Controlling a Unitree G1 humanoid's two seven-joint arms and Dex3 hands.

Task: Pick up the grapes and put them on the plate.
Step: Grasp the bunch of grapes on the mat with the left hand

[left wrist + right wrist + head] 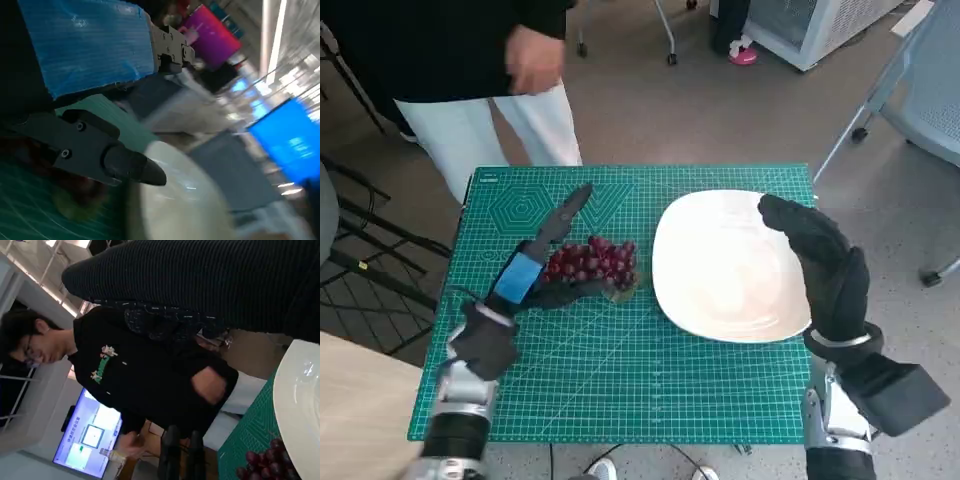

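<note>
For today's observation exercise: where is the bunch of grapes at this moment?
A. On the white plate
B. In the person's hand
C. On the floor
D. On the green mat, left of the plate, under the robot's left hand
D: the grapes lie on the green mat beside the plate, with the left hand above them.

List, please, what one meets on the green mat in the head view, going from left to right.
Left hand → grapes → plate → right hand, over the plate's right edge.

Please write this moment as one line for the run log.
left hand: open, above the grapes | right hand: open, over the plate rim | grapes: on the mat, beside the plate
</note>
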